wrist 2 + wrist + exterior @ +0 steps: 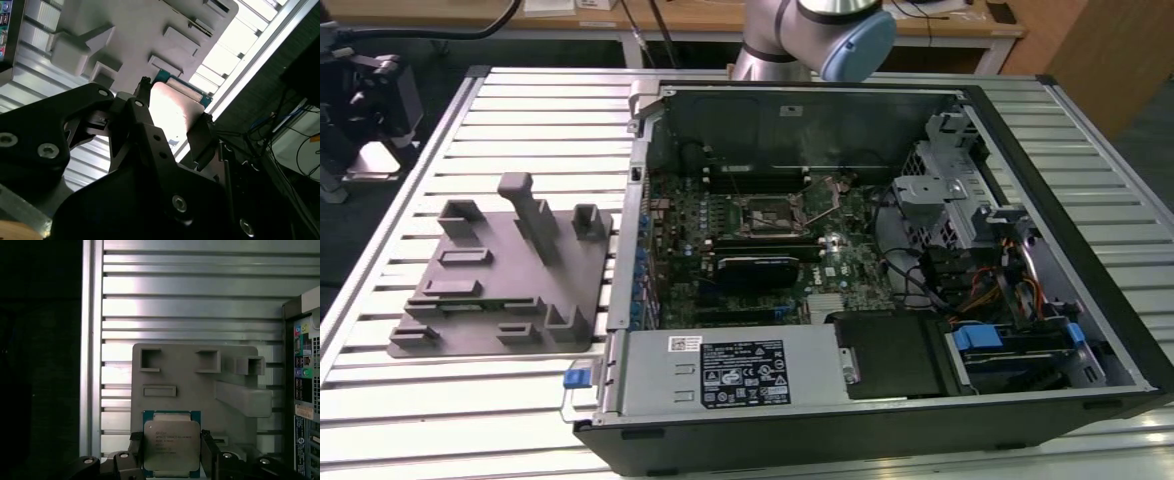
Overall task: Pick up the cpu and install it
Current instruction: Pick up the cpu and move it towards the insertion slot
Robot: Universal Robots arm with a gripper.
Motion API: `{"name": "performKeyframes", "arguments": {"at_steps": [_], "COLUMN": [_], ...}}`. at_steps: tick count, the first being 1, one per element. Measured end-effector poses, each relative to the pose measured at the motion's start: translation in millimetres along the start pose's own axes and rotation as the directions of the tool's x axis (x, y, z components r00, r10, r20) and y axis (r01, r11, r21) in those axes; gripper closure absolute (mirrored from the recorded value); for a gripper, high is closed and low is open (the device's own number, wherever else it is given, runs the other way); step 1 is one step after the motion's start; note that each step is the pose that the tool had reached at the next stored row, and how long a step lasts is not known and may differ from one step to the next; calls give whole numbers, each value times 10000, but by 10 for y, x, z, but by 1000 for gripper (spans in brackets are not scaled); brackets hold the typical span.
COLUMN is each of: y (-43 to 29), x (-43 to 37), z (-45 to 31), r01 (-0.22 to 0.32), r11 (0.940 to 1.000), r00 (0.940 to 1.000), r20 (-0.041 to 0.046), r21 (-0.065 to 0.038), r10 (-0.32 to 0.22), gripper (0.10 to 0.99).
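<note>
Gripper [171,441] work at this moment is a carry, as I judge it. The hold is on two thin opposite edges alone, so I want the cpu [171,447] kept level and squeezed just enough to stay put. A tilt or a jerk could let it slide in the grip, and too much squeeze could harm the edges.

I have the jaws still mostly open, one dark finger [207,455] pressed against each side of the cpu. Its silver top faces the first wrist view, with a green rim showing around it. In both wrist views it seems to hang clear above the grey block [200,385] rather than rest in one of its pockets.

That block lies on the slatted table [520,110], just beside the open computer case [807,128], at the exterior view's left of it. The socket [770,212] sits inside the case, well apart from the block.
</note>
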State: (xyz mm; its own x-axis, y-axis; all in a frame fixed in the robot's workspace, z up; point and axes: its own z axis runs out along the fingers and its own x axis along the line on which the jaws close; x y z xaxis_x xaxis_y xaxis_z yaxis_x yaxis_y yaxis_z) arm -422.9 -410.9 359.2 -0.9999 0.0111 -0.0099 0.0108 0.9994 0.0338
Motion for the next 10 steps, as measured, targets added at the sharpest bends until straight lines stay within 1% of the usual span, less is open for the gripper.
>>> {"name": "performKeyframes", "arguments": {"at_steps": [10], "y": [2], "x": [-202], "z": [2], "r01": [-1], "r11": [10000], "r00": [10000], "r20": [1], "r21": [0], "r10": [1], "gripper": [545]}}
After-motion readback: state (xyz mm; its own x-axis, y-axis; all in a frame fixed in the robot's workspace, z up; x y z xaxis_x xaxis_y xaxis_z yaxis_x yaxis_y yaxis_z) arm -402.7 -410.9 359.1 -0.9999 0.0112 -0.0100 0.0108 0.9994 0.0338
